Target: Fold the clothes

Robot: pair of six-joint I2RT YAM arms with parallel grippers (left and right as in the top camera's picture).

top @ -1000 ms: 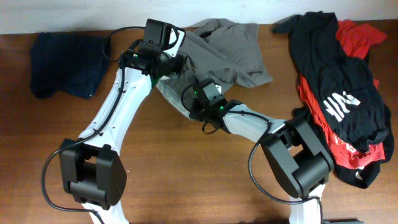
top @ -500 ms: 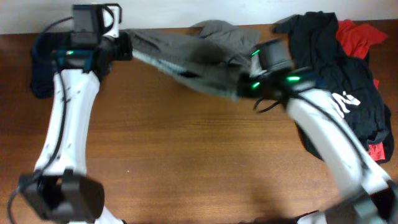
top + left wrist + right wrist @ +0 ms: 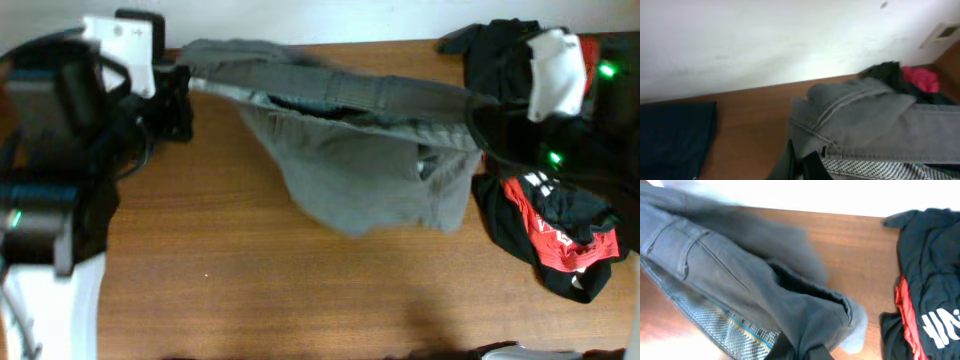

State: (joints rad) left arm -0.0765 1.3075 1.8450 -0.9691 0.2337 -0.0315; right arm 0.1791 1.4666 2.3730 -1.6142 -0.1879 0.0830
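A pair of grey shorts (image 3: 360,160) hangs stretched by its waistband across the back of the table, held up between both arms. My left gripper (image 3: 185,85) is shut on the left end of the waistband; in the left wrist view the grey shorts (image 3: 860,120) run into its fingers (image 3: 805,167). My right gripper (image 3: 480,110) is shut on the right end; in the right wrist view the grey shorts (image 3: 755,290) drape over its fingers (image 3: 807,352), patterned lining showing.
A pile of black and red clothes (image 3: 545,215) lies at the right edge, also in the right wrist view (image 3: 925,295). A folded dark blue garment (image 3: 675,135) lies at the back left, hidden by the left arm in the overhead view.
Both arms have swung far apart, left arm to the left, right arm to the right. The crumpled grey shorts were lifted and pulled out taut between them.
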